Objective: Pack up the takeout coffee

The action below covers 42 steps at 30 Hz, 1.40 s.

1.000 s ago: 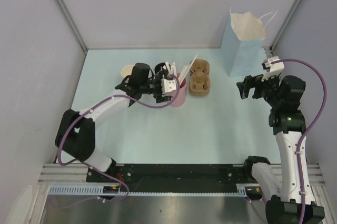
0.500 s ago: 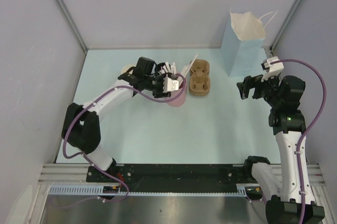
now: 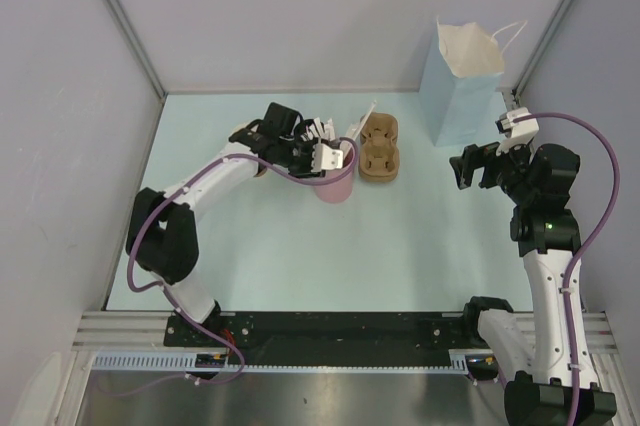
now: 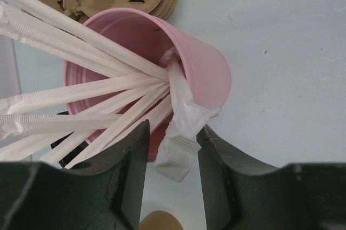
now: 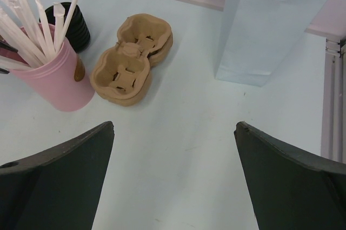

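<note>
A pink cup [image 3: 335, 184] of white wrapped stirrers [image 4: 81, 92] stands left of a brown pulp cup carrier [image 3: 379, 149]. My left gripper [image 3: 322, 158] hangs at the cup's rim. Its jaws are half closed around the folded end of one stirrer wrapper [image 4: 178, 151], and a gap still shows on the left side. Only a sliver of a tan paper cup [image 4: 162, 222] shows below the jaws, so I cannot tell whether it is the takeout coffee. My right gripper [image 3: 478, 166] hovers wide open and empty at the right.
A light blue paper bag [image 3: 460, 81] stands open at the back right. A stack of black lids [image 5: 70, 22] sits behind the pink cup [image 5: 59, 87]. Grey walls enclose the table on three sides.
The left arm has swung further back and its jaws have narrowed around a stirrer end at the pink cup. The right arm has not moved.
</note>
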Each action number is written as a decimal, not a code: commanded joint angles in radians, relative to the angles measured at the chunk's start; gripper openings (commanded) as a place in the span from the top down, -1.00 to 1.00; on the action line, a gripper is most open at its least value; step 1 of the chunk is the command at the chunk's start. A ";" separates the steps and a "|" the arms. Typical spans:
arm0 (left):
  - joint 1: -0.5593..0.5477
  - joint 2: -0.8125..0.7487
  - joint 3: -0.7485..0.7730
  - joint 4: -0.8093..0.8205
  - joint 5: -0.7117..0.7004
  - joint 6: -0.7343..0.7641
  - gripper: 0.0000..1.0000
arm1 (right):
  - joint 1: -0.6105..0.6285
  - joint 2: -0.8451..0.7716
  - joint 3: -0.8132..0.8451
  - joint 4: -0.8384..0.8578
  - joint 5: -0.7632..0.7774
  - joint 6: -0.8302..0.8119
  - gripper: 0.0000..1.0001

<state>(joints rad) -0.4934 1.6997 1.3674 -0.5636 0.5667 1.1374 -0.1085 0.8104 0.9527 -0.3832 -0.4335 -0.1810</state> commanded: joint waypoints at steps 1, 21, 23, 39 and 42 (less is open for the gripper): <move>-0.010 -0.002 0.055 -0.024 -0.007 0.041 0.14 | -0.002 -0.016 0.003 0.035 0.001 -0.012 -1.00; -0.030 -0.014 0.084 -0.137 -0.025 0.030 0.99 | 0.001 -0.017 0.003 0.038 0.002 -0.009 -0.99; -0.034 -0.024 0.076 -0.134 -0.021 0.025 0.99 | 0.001 -0.019 0.003 0.040 0.004 -0.009 -0.99; -0.042 -0.124 0.117 -0.122 -0.005 -0.027 0.99 | 0.003 -0.019 0.001 0.041 0.006 -0.008 -0.99; -0.042 -0.149 0.133 -0.124 -0.007 -0.039 0.99 | 0.003 -0.020 0.003 0.040 0.006 -0.006 -0.99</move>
<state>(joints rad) -0.5282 1.6390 1.4353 -0.7170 0.5301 1.1141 -0.1085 0.8047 0.9520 -0.3832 -0.4332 -0.1810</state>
